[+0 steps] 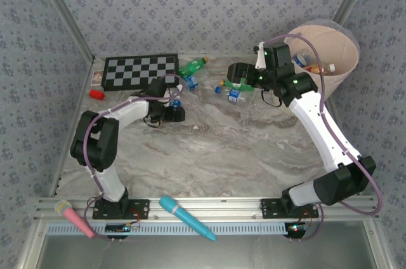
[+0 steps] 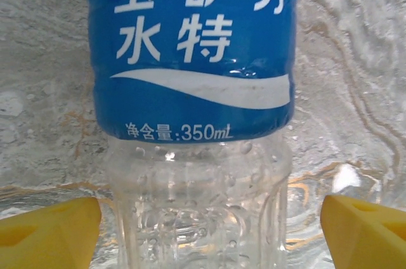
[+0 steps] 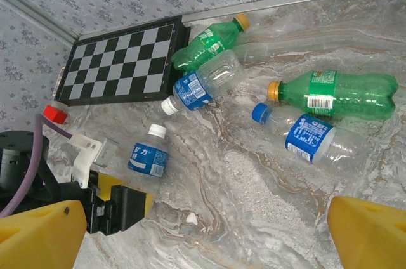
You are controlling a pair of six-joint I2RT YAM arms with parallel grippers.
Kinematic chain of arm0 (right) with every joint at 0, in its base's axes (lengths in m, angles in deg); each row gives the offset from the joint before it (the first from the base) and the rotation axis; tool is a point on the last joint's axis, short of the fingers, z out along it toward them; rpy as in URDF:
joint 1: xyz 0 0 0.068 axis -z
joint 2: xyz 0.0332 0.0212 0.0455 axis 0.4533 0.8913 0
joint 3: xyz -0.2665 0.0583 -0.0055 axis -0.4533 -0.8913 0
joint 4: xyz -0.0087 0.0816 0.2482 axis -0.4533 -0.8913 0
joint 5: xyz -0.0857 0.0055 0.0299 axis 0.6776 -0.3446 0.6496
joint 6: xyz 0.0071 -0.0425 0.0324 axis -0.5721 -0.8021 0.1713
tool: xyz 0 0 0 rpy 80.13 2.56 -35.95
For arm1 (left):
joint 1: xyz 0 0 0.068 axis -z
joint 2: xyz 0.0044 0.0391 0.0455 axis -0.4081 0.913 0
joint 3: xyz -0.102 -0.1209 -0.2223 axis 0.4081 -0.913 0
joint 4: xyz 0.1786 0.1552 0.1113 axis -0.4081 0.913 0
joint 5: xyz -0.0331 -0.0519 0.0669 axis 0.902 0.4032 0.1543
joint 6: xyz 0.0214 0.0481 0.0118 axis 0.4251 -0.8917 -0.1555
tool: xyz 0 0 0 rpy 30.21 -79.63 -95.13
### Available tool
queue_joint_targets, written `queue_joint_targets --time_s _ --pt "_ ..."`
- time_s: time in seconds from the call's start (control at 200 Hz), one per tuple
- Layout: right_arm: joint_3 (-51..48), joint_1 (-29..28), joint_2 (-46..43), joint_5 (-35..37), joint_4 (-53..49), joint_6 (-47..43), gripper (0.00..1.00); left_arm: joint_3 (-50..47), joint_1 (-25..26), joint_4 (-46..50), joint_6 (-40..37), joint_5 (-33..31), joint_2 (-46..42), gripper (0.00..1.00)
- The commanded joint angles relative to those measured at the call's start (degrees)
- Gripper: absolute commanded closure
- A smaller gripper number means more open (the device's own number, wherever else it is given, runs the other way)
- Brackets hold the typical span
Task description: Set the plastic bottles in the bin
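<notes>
A clear plastic bottle (image 2: 193,78) with a blue label and white cap lies on the marble table, between the yellow fingers (image 2: 51,234) of my left gripper (image 2: 209,231). The jaws stand open on either side of its base, with a gap on the right side. In the top view this bottle (image 1: 176,102) lies at the left gripper (image 1: 172,113). My right gripper (image 3: 206,237) hangs open and empty high above the table, left of the bin (image 1: 339,66). Below it lie two green bottles (image 3: 206,44) (image 3: 336,94) and two blue-labelled clear ones (image 3: 200,85) (image 3: 304,136). Some bottles (image 1: 304,63) lie inside the bin.
A chessboard (image 1: 139,71) lies at the back left with a red block (image 1: 96,94) near it. A teal microphone (image 1: 184,217) and a pink one (image 1: 75,217) rest on the front rail. Patterned walls close the table in.
</notes>
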Motion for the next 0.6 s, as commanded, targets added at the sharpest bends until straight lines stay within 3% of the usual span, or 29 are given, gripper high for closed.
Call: queue_joint_targets --time_s 0.0,0.245,0.595 --pt "1.60 -0.45 -0.08 0.22 -1.17 0.12 0.00 1.54 2.01 2.40 -2.26 -6.41 0.97 0.16" --pt "1.88 -0.70 -0.13 0.17 -1.23 0.70 0.00 1.81 2.79 2.14 -1.75 -7.83 0.98 0.39" --pt "0.86 -0.10 0.44 -1.57 2.26 4.34 0.00 3.92 4.50 2.37 -0.72 -4.48 -7.08 0.44"
